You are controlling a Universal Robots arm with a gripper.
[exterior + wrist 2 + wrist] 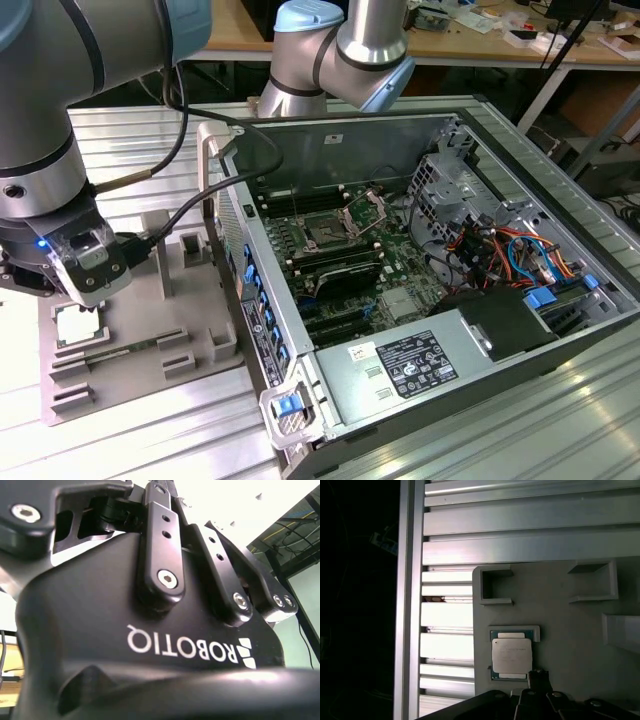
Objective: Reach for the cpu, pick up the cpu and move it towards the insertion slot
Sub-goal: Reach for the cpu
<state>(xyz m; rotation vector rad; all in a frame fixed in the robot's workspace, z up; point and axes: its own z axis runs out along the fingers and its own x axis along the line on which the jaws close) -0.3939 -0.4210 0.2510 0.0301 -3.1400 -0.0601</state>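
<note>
The cpu (pixel 78 325) lies flat in a shallow pocket of a grey fixture plate (pixel 150 345), at the exterior view's left. In the first wrist view the cpu (pixel 511 655) shows its whitish metal top and thin dark rim. My gripper (pixel 88 283) hangs just above the chip, and nothing shows in its hold. Black parts of the gripper (pixel 535 697) reach the cpu's near edge in the first wrist view. Its black body (pixel 150 630) sits close up in the second wrist view. The insertion slot (pixel 328 230) lies inside the open computer case, with its metal bracket (pixel 366 210) swung up.
The open computer case (pixel 470 110) takes up the exterior view's right, with its upright wall (pixel 235 250) between the fixture and the motherboard. Raised grey blocks (pixel 190 250) stand on the fixture. Cables (pixel 500 250) and a power supply (pixel 410 365) sit in the case. Ribbed aluminium table (pixel 520 535) lies underneath.
</note>
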